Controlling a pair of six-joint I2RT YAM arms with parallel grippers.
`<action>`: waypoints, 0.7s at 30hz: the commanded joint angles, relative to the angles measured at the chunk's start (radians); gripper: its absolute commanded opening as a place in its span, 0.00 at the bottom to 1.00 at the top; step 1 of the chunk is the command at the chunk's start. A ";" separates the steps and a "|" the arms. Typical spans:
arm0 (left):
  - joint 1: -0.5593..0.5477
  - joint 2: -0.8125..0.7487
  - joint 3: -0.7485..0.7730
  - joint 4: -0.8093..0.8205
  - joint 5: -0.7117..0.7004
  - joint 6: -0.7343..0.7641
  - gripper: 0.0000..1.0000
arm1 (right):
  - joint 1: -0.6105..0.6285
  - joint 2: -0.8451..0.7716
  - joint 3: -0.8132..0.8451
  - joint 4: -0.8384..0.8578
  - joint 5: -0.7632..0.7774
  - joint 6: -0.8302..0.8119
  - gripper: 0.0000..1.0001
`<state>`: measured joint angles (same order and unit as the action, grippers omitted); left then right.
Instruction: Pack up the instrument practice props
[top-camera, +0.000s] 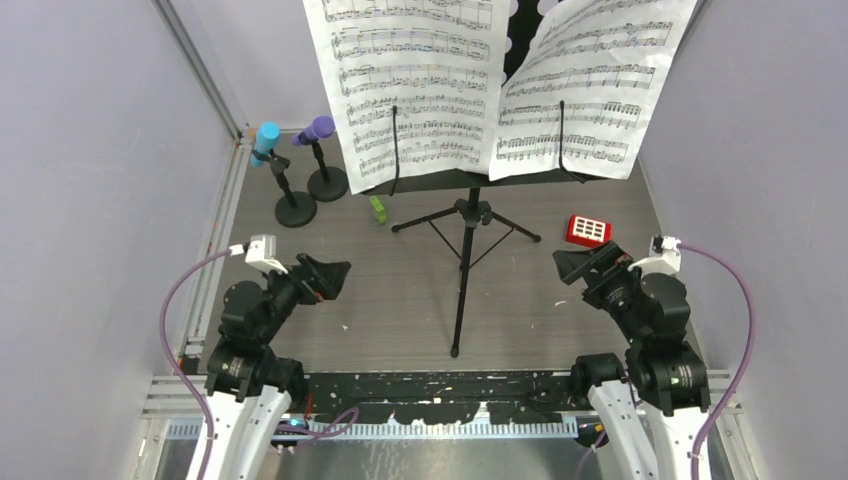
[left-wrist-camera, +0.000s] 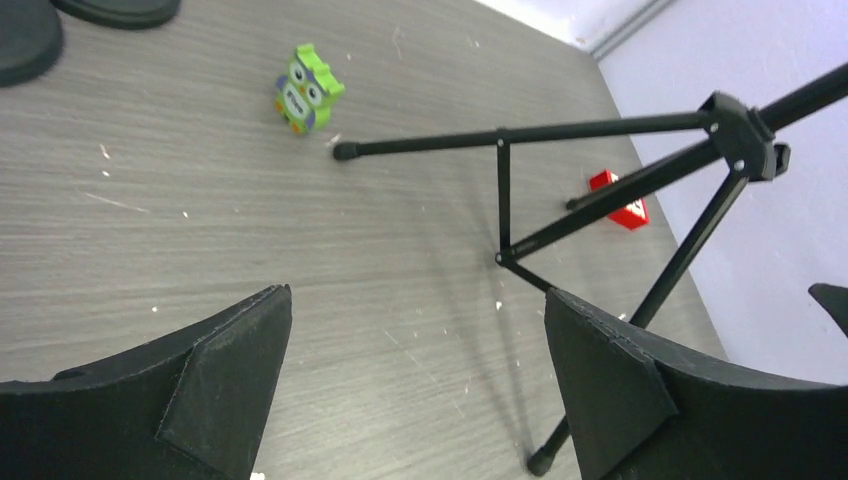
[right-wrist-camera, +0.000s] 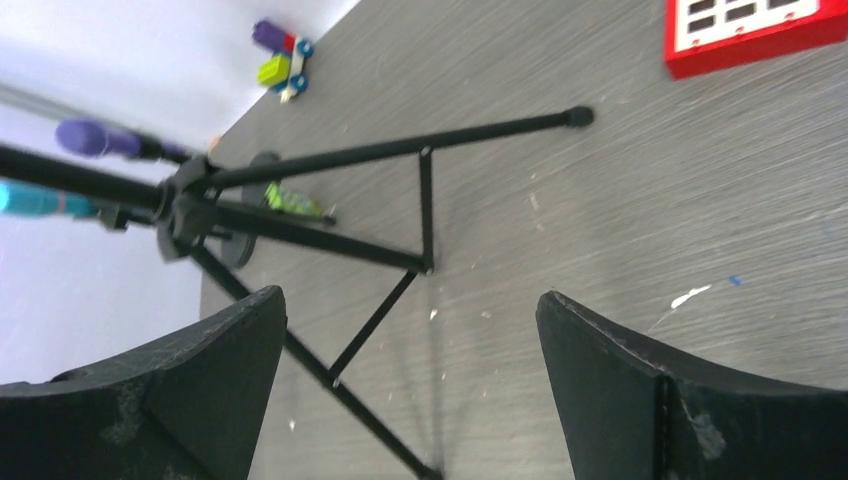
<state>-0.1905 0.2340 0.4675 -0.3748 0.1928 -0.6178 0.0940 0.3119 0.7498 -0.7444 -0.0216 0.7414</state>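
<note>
The left pincer (top-camera: 328, 277) and right pincer (top-camera: 572, 264) both gape empty above the counter (top-camera: 400, 300), flanking the black music rack (top-camera: 471, 211) with its sheet-music pages (top-camera: 415, 90).

Black jointed arms (top-camera: 262, 310), white base links (top-camera: 243, 420), purple cables (top-camera: 176, 300) (plugged into white wrist cameras (top-camera: 263, 250)).

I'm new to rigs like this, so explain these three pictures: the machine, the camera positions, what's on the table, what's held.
Two robot arms stand at the table's near edge. The wide picture looks down from above; the other two come from wrist cameras, each arm's black fingers at the bottom. On the table: a music stand holding two sheet-music pages, a cyan microphone and a purple microphone in round-based holders, a green owl toy, a red block. The left gripper and right gripper are open and hold nothing.
</note>
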 joint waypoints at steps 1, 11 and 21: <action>-0.009 0.018 0.016 0.002 0.112 0.025 1.00 | 0.005 -0.003 0.086 -0.064 -0.199 -0.048 1.00; -0.141 0.221 0.192 -0.009 -0.085 0.056 1.00 | 0.063 0.079 0.162 -0.027 -0.281 -0.025 1.00; -1.055 0.470 0.328 0.045 -1.007 0.223 1.00 | 0.368 0.221 0.360 -0.211 -0.079 -0.240 1.00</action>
<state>-0.9195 0.6395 0.7689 -0.3946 -0.2893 -0.4927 0.3744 0.4942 1.0229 -0.8814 -0.1993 0.6273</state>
